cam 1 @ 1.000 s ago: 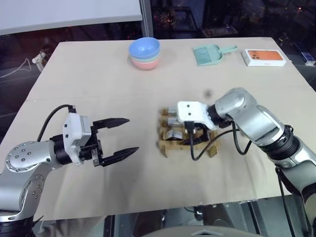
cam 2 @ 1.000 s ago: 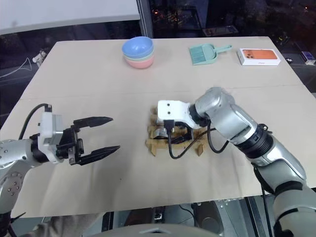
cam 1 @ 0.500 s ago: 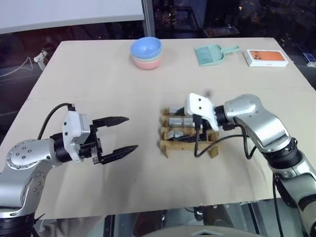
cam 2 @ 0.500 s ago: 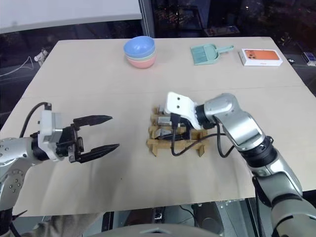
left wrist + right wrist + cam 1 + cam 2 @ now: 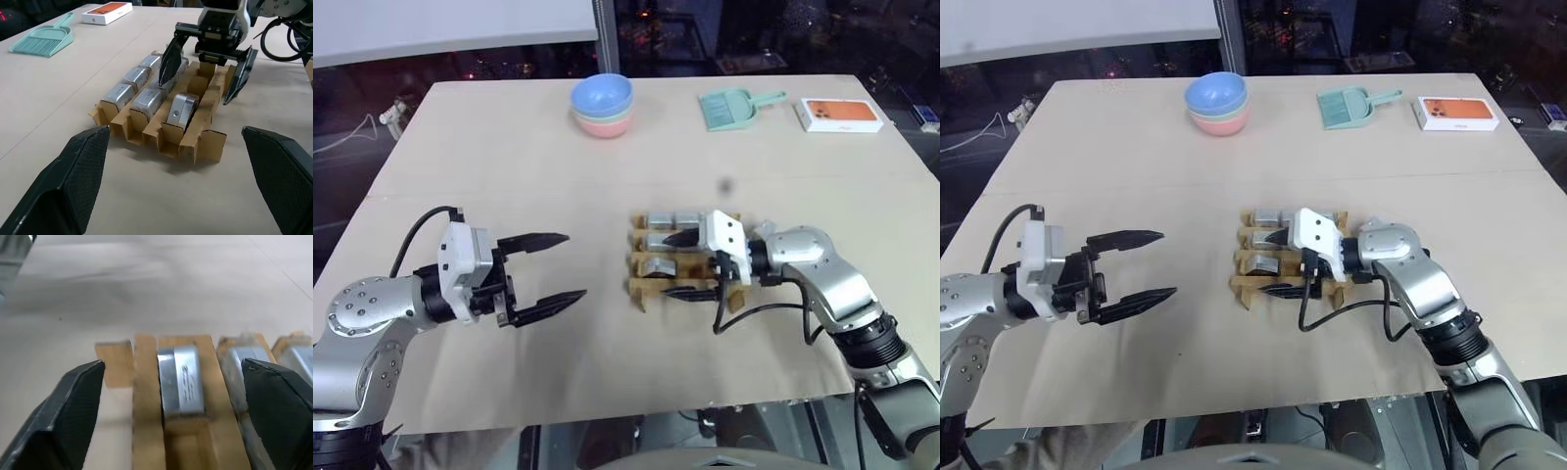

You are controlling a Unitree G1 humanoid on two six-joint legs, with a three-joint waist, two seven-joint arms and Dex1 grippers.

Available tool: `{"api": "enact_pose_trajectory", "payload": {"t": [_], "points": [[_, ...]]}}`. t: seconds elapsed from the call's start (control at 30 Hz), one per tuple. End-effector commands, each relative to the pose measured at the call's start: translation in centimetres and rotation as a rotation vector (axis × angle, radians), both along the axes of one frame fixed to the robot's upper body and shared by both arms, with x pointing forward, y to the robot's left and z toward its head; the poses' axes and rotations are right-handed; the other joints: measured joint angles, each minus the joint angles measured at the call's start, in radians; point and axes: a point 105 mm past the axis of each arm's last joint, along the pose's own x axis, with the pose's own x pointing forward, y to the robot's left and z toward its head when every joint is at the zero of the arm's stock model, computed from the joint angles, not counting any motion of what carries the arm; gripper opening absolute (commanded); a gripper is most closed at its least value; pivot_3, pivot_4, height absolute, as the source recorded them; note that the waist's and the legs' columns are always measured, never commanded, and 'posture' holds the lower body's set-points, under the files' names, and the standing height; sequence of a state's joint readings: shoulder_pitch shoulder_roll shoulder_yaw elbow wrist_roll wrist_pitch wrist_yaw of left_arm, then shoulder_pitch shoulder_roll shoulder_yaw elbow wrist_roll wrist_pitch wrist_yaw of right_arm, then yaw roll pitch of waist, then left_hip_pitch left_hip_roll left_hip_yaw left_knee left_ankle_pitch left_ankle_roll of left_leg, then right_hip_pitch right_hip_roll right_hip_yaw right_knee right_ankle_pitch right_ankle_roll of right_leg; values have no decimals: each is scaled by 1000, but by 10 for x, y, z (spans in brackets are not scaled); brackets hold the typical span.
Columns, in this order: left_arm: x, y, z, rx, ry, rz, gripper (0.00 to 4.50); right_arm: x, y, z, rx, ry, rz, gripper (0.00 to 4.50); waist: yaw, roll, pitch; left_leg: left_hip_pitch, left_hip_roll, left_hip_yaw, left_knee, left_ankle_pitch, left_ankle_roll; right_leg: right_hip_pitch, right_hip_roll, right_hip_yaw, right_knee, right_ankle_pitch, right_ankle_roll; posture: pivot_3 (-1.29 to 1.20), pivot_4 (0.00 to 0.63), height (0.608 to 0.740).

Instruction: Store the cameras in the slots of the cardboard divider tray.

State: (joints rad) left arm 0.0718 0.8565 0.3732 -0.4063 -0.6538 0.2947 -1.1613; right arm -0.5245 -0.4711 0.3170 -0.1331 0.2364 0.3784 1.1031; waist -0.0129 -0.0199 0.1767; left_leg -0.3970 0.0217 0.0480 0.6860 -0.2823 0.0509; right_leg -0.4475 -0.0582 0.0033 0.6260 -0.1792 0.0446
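1. One tray (image 5: 736,294) sits near the middle of the table (image 5: 509,147), at the right gripper's (image 5: 690,264) fingertips.
2. Cameras (image 5: 146,100) in the tray: the left wrist view shows seven silver blocks. Three lie in one outer row, three in the middle row, and one (image 5: 180,110) stands tilted in the row nearest the right gripper.
3. Two grippers. The left gripper (image 5: 548,272) hangs well apart from the tray, jaws wide and holding nothing.
4. The right gripper is low over the tray, jaws spread apart. One finger is over the middle row and the other is outside the tray's near edge, with nothing held between them.
5. Far side of the table: one stack of bowls (image 5: 602,106), blue on top, with three colours showing.
6. One green dustpan (image 5: 734,106) and one orange-and-white box (image 5: 840,114) lie beside each other, well apart from the tray.
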Motion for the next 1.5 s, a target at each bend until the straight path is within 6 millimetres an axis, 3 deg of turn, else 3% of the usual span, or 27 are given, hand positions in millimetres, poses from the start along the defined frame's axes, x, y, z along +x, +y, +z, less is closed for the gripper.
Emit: {"api": "enact_pose_trajectory", "payload": {"t": [0.03,0.07,0.17,0.2,0.23,0.5,0.6,0.77,1.1,1.3,1.4,1.5], "points": [[-1,-1,6,6,-35,-11,4500,3,-2,2,-5,-46,0,2604,0,0,0,0,0,0,0,0,0,0,0,0,0,0,0,0,150,740],[-2,-1,6,6,-35,-11,4500,3,-3,1,-9,-46,-1,1941,0,0,0,0,0,0,0,0,0,0,0,0,0,0,0,0,150,740],[-2,0,6,8,-35,-11,4500,3,-3,-3,-30,-53,4,643,0,0,0,0,0,0,0,0,0,0,0,0,0,0,0,0,150,740],[-2,0,6,8,-35,-11,4500,3,-3,-4,-34,-55,5,236,0,0,0,0,0,0,0,0,0,0,0,0,0,0,0,0,150,740],[-1,0,6,8,-35,-11,4500,3,-2,-4,-36,-59,7,113,-1,0,0,0,0,0,0,0,0,0,0,0,0,0,0,0,150,740],[0,0,6,7,-34,-14,4500,3,-3,-4,-47,-40,9,113,-1,0,0,1,1,0,0,0,0,0,1,0,0,0,-1,0,150,740],[0,0,5,7,-34,-15,4500,-1,-4,-3,-60,-9,31,952,-1,0,0,1,1,0,0,0,0,0,1,0,0,0,-1,0,150,740],[0,0,5,6,-34,-15,4500,5,-3,0,-49,-19,-12,3253,0,0,0,1,1,0,0,0,0,0,1,0,0,0,-1,0,150,740],[0,1,4,10,-35,-11,4500,7,4,0,-24,29,-18,3253,0,0,0,1,0,0,0,0,0,0,1,0,0,0,0,0,150,740],[0,1,4,12,-35,-11,4500,6,5,-2,-41,29,-7,536,0,0,0,0,0,0,0,0,0,0,1,0,0,0,0,0,150,740],[0,1,5,13,-35,-12,4500,5,3,1,-53,15,1,480,0,0,0,1,0,0,0,0,0,0,1,0,0,0,0,0,150,740],[-1,1,4,15,-33,-12,4500,3,4,19,-94,-28,23,480,0,0,0,0,0,0,0,0,0,0,1,0,0,0,0,0,150,740]]}}
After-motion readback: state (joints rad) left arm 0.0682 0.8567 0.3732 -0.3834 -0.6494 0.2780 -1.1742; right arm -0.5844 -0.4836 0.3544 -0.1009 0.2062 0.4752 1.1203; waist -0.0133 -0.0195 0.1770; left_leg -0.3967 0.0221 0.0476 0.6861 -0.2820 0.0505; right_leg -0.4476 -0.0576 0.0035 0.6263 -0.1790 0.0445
